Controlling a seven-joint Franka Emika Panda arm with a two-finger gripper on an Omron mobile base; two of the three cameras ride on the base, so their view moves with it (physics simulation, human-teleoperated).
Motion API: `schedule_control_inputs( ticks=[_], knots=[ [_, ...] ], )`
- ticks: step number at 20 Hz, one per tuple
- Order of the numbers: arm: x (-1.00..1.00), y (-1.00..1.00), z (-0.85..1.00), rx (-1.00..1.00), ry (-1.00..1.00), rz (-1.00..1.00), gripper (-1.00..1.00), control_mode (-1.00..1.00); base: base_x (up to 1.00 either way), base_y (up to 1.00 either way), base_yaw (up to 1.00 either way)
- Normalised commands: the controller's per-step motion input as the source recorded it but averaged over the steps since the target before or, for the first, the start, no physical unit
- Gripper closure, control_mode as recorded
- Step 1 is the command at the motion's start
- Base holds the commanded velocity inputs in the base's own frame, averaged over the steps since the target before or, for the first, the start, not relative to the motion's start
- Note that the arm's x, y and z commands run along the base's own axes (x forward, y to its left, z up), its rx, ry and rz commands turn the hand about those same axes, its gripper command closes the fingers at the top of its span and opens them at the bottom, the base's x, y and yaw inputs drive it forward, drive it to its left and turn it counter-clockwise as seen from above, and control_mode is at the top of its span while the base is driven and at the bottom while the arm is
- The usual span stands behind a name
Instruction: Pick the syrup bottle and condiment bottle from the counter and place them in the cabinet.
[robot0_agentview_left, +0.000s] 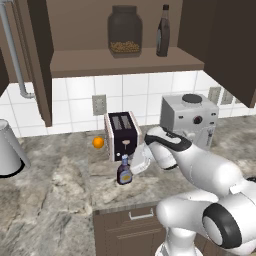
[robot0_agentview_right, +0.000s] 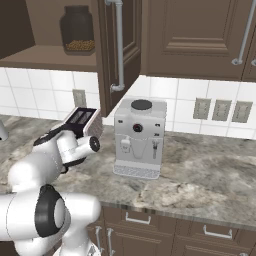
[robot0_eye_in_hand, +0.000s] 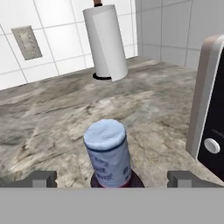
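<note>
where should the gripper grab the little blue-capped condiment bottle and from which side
Best taken round its upper body just under the blue cap, with the hand coming in from the right side. The condiment bottle stands upright on the counter, and the open gripper already has a fingertip on either side of it. The toaster stands close on one side, so come in straight.

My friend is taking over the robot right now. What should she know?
End effector: open, one finger on each side of the condiment bottle, not gripping yet.
Condiment bottle: upright on the counter, in front of the toaster.
Syrup bottle: on the cabinet shelf beside the big jar. Done.
Left: close on the condiment bottle, lift it, shelve it.
</note>
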Motion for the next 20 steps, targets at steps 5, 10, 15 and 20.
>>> schedule_control_inputs(
  ticks=[5, 10, 15, 20],
  knots=[
    [0.12, 0.07, -0.16, 0.0, 0.0, -0.02, -1.0, -1.0, 0.0, 0.0, 0.0],
    [0.15, 0.05, -0.08, 0.0, 0.0, -0.02, -1.0, -1.0, 0.0, 0.0, 0.0],
    [0.16, 0.02, -0.07, 0.01, 0.0, -0.02, -1.0, -1.0, 0.0, 0.0, 0.0],
    [0.14, 0.0, -0.16, 0.0, 0.0, -0.03, -1.0, -1.0, 0.0, 0.0, 0.0]
  ],
)
